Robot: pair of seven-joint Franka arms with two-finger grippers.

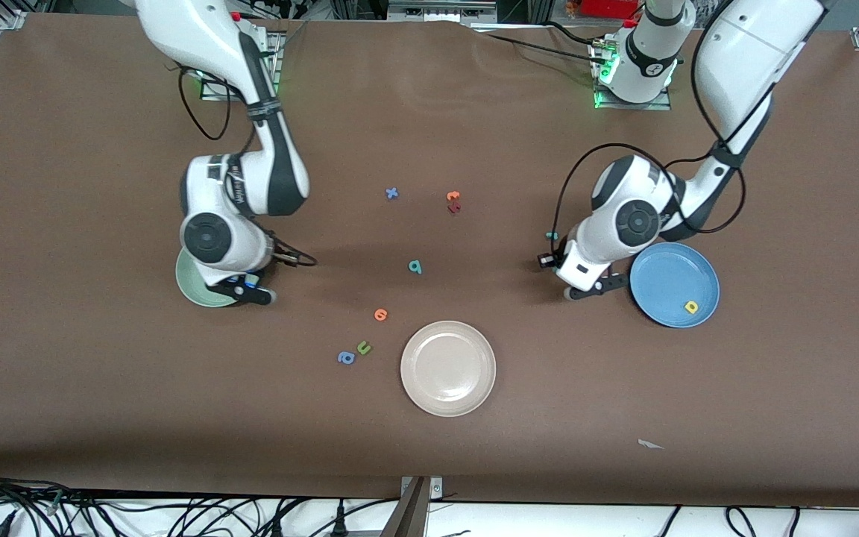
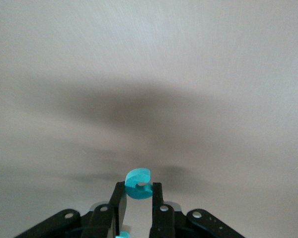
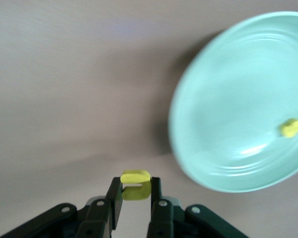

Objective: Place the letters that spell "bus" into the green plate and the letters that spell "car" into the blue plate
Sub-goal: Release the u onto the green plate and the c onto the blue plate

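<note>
**Stock on hand: two letters in transit, one per plate**

1. Cream-white plate (image 1: 448, 368), nearest the front camera. Empty, not part of my job.
2. Blue "a" (image 1: 346, 358) and olive-green "u" (image 1: 363, 347), side by side near that plate; orange round letter (image 1: 380, 315) a little farther. Decoys, to be left alone.
3. Blue plate (image 1: 674, 283), at my left arm's end of the table. Holds a yellow "a" (image 1: 691, 306) near its rim.
4. Left gripper (image 2: 139, 187), over bare table just beside the blue plate. Its fingers are pinched on a teal "c" (image 2: 138, 176), lifted clear of the table.
5. Green plate (image 3: 228, 104), at my right arm's end, mostly hidden under that arm in the front view. Holds one yellow letter (image 3: 292, 128), too blurred to read.
6. Right gripper (image 3: 136, 184), over bare table just beside the green plate's rim. Its fingers are clamped on a yellow "u" (image 3: 135, 176).
7. Teal "b" (image 1: 415, 266), flat on the table near the middle, not yet collected.
8. Blue "x" (image 1: 392, 193) and an orange and a red letter (image 1: 453, 201), farthest out. Decoys.

Step in hand, as I judge it: the carry on both sides.

Next move: bring each gripper in over its own plate, well inside the rim, then part the fingers. The foam is light and may cling to a finger.
</note>
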